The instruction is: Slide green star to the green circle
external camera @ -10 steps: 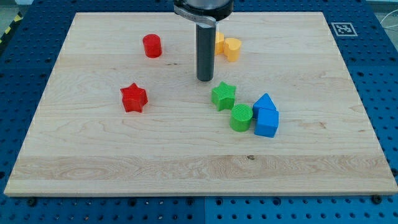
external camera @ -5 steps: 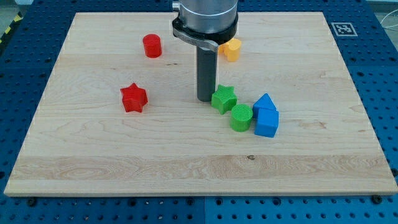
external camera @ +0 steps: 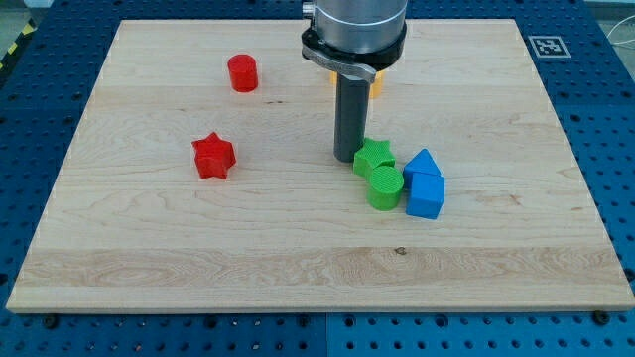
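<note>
The green star [external camera: 374, 156] lies right of the board's centre, touching the green circle [external camera: 385, 187] just below it. My tip [external camera: 348, 158] stands on the board against the star's left side. The dark rod rises from it to the arm's head at the view's top.
Two blue blocks [external camera: 425, 184] sit against the green circle's right side. A red star [external camera: 213, 156] lies at the left, a red cylinder [external camera: 242, 72] at the upper left. A yellow block [external camera: 376, 80] shows partly behind the rod. The wooden board [external camera: 149, 258] rests on a blue pegboard.
My tip has moved toward the board's near edge and to the right, reaching the green star and pushing it right, up against the green circle. The other blocks have not moved.
</note>
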You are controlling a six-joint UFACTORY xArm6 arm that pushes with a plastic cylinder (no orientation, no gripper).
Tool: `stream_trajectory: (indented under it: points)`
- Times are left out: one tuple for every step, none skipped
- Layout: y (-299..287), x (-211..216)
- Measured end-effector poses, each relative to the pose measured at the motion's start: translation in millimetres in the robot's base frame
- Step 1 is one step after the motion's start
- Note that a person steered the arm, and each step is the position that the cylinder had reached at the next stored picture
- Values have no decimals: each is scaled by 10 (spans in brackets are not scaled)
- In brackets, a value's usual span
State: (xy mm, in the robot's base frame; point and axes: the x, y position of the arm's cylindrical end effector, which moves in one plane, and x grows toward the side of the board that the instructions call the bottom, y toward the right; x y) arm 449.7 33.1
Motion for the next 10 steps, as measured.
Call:
stream_trajectory:
  points:
    - [4, 10]
    - [-46, -49]
    - [-46, -150]
    - [-49, -281]
    - [-1, -326]
    - [91, -323]
    - [163, -267]
    - [211, -170]
    - [217, -85]
    - [217, -91]
